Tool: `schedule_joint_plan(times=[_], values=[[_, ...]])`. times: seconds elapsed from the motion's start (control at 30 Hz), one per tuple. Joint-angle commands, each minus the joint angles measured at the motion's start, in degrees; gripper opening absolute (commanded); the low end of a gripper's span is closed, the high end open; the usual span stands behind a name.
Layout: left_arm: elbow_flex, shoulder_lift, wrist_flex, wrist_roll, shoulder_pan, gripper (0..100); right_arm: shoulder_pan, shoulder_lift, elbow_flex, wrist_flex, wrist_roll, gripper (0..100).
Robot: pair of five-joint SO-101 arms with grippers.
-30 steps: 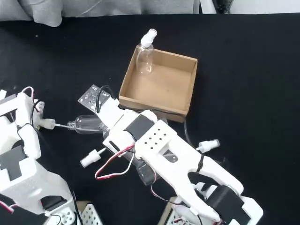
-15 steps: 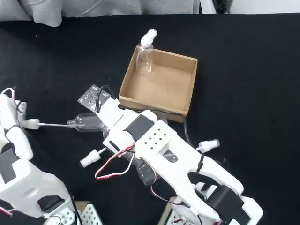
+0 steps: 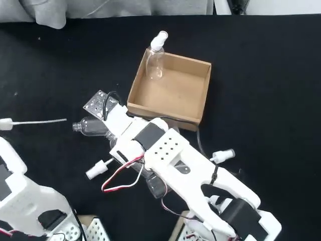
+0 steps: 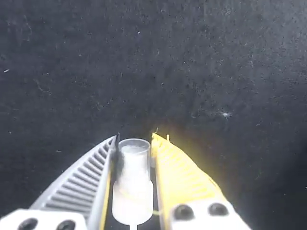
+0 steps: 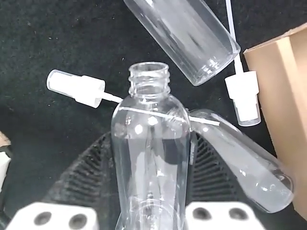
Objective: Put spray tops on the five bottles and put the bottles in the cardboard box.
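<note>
"What's the left hand (image 4: pixel 135 143) got?"

"It's pinching a spray top (image 4: pixel 133 182), a smooth, frosted-white plastic cylinder, between one grey ribbed finger and one yellow one. The thin tube (image 3: pixel 45 121) sticks straight out from the hand over the black cloth desk (image 3: pixel 261 75). It points towards an open bottle neck, close to it but not touching."

"And the right hand (image 5: pixel 150 141)?"

"Clamped on another bottle (image 5: pixel 149 163). It's clear plastic with rounded shoulders and a threaded neck with nothing on it. Black ribbed fingers press it from both sides."

"Anything else near it?"

"Just past its fingertips the bottle (image 5: pixel 184 38) the tube points towards lies on its side, clear like the held one. There's a loose top (image 5: pixel 76 87) on one side of the neck and another top (image 5: pixel 243 98) on the other. A third bottle (image 5: pixel 244 163) lies beside one finger, next to the box (image 3: pixel 170 108), which is plain brown cardboard, square and open. A capped bottle (image 3: pixel 155 60) leans in the back left corner."
</note>
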Motion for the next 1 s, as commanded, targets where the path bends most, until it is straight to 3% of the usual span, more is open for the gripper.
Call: schedule_joint_plan(times=[0.0,0.33,0.7,0.97], values=[[-6.5,-0.9,3.4,-0.4,-0.6,3,1.1,-2.9,-2.5,-1.6,0.4,8.0],[-18.0,-0.9,13.4,-0.4,-2.3,3,1.1,-2.9,-2.5,-1.6,0.4,8.0],[-35.4,-0.9,30.4,-0.4,-1.9,3,1.1,-2.9,-2.5,-1.6,0.4,8.0],[-39.5,-0.9,32.9,-0.4,-2.0,3,1.2,-3.0,-2.5,-1.6,0.4,8.0]])
